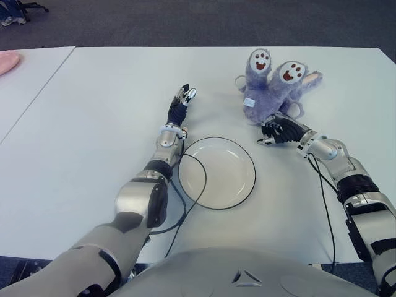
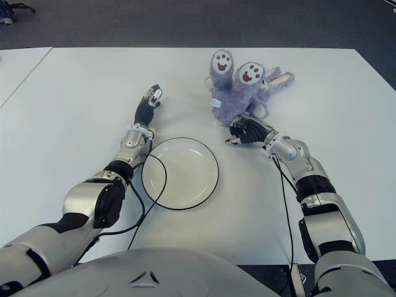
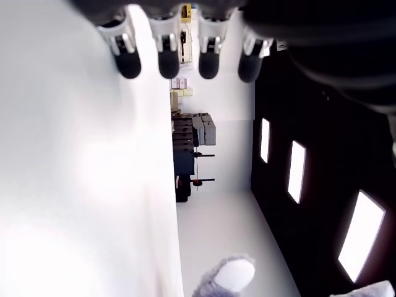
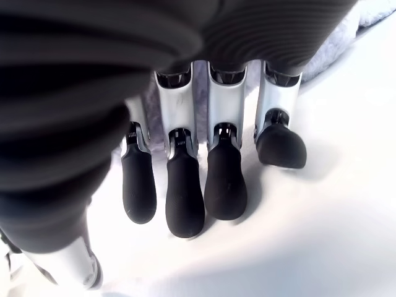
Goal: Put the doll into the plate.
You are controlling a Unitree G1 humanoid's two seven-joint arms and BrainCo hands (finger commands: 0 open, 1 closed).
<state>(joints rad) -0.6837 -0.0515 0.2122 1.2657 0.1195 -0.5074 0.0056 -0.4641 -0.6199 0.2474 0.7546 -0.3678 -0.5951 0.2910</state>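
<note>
Doll (image 1: pixel 272 86): purple plush, lying on the table (image 1: pixel 93 124) with two white-soled feet up; against the backs of the right fingers, not held.
Plate (image 1: pixel 216 172): white, dark rim, empty; near side of the right fingers and toward the left arm, close to both hands.
Right hand (image 1: pixel 281 131): working hand, low over the table. Fingers (image 4: pixel 184 201) side by side, half bent and pointing down, gripping nothing.
Left hand (image 1: pixel 181 102): idle, shows beside the plate's far left edge. Fingers (image 3: pixel 168 62) straight, slightly parted, empty.
Step in hand: reach and grasp, by my reading; carry and release remain.
Method advised: push the right fingers on into the plush body, not the thin ears; wrap thumb and fingers round the bulk below the feet before closing.
Handling: soft, likely to squash and sag, so close firmly and lift clear of the rim.
Risk: shallow contact may only shove the doll farther off.
</note>
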